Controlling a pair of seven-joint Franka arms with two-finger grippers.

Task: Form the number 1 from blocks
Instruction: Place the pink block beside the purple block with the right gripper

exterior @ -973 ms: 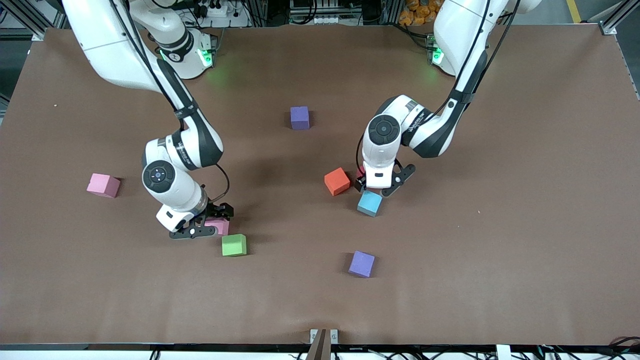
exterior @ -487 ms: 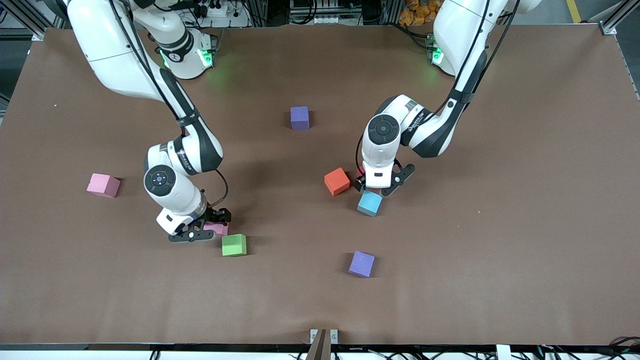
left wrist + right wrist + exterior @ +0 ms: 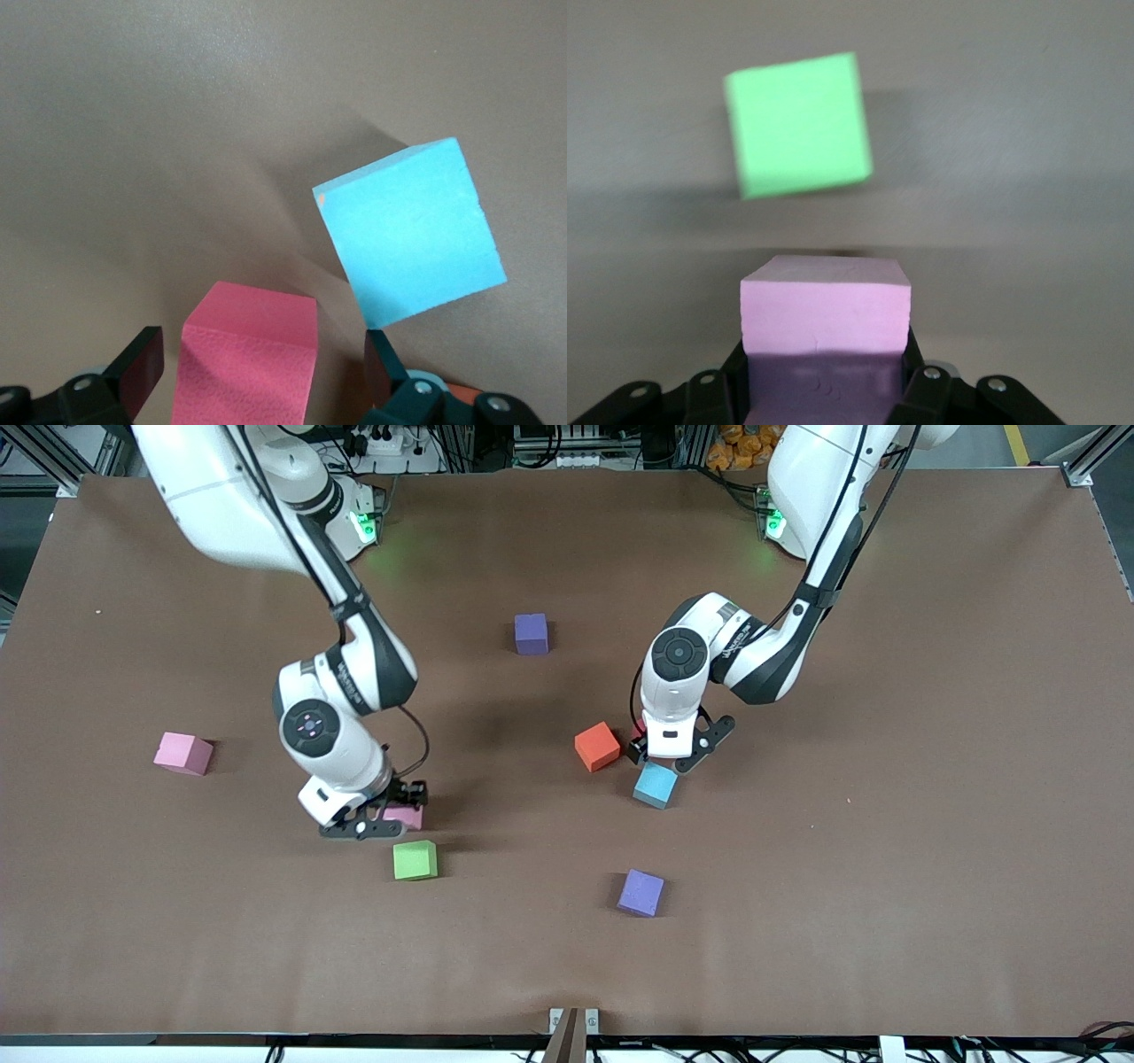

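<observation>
My right gripper (image 3: 388, 821) is shut on a pink block (image 3: 405, 815), just above the table beside the green block (image 3: 415, 860). In the right wrist view the pink block (image 3: 824, 301) fills the shut gripper (image 3: 824, 363), with the green block (image 3: 799, 124) past it. My left gripper (image 3: 669, 755) stands open and low around a red block (image 3: 638, 732), between the orange block (image 3: 596, 746) and the light blue block (image 3: 656, 785). In the left wrist view the red block (image 3: 248, 363) sits between the open fingers (image 3: 140, 365) with gaps on both sides, next to the light blue block (image 3: 407, 235).
Another pink block (image 3: 183, 753) lies toward the right arm's end of the brown table (image 3: 886, 779). One purple block (image 3: 531, 633) lies near the arms' bases, another (image 3: 640, 892) nearer the front camera. A metal bracket (image 3: 573, 1023) sits at the front edge.
My right gripper has shut on the pink block and carried it a little away from the green block, toward the table's middle. The left arm has not moved.
</observation>
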